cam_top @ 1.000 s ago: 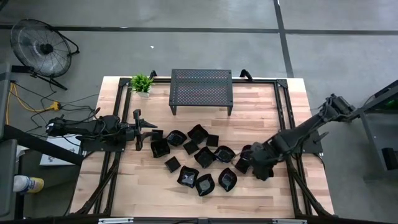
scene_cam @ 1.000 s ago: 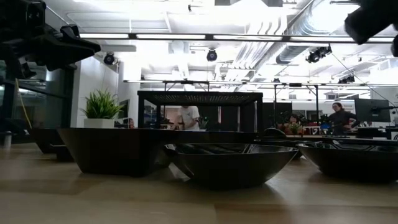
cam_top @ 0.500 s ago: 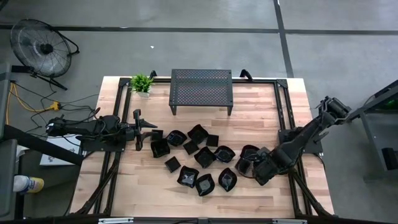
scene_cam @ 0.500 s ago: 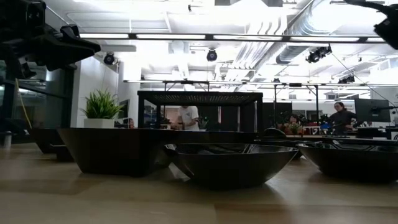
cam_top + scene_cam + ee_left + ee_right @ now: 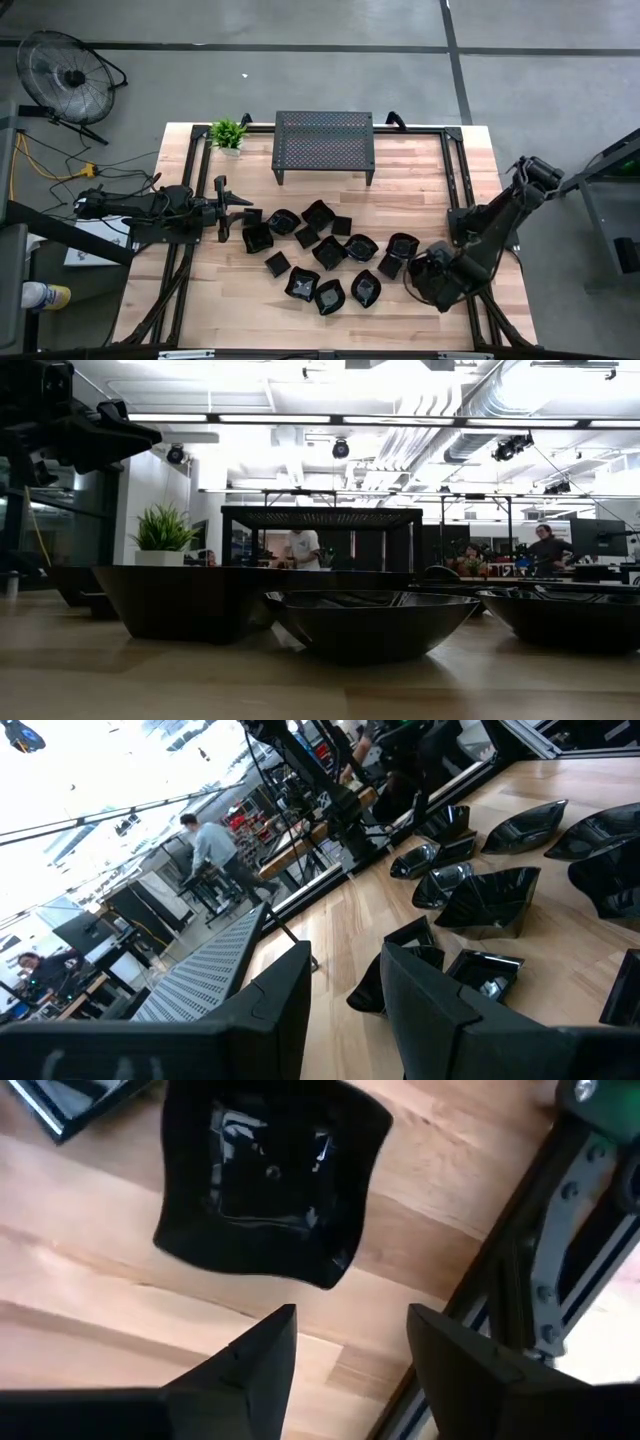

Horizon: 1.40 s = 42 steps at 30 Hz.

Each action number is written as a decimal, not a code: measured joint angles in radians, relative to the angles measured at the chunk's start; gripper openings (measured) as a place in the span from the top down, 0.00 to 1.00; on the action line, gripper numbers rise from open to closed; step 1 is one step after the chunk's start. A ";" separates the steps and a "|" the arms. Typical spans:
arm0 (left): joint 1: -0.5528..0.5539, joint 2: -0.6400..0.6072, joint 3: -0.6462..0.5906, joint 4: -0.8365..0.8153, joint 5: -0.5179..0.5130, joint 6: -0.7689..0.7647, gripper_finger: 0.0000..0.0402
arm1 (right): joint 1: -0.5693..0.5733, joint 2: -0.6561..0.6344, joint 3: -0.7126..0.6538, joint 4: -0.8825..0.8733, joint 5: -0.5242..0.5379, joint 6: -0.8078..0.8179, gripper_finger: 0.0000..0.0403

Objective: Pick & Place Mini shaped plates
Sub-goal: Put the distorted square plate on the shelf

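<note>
R gripper (image 5: 432, 283) open, empty, above table's right edge.
Mini plates (image 5: 318, 258) clustered mid-table; nearest dish (image 5: 272, 1178) just ahead. L gripper (image 5: 345, 1005) part-open, idle. Advice: centre jaws over rim, descend straight.

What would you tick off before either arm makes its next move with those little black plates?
1. Right gripper empty, jaws apart: ok.
2. Plate in front of it flat on the table, untouched: ok.
3. Right gripper clear of the plate cluster: ok in the high view.
4. Left gripper empty, jaws apart, waiting at the cluster's left edge: ok.
5. Perforated stand clear of both arms: ok.
6. Where the next plate should go: cannot tell.
</note>
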<state>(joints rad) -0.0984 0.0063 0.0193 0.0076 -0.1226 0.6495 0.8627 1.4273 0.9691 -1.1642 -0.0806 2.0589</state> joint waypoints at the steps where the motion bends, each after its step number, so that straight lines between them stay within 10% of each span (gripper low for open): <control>1: 0.000 0.000 0.000 0.000 0.000 0.000 0.70 | 0.002 0.000 -0.010 0.008 -0.002 0.011 0.55; 42: 0.000 0.000 0.000 0.000 0.000 0.000 0.70 | -0.065 0.000 -0.272 0.253 0.005 0.078 0.55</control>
<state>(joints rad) -0.0983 0.0064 0.0193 0.0077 -0.1226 0.6495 0.7979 1.4273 0.6968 -0.9109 -0.0760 2.1374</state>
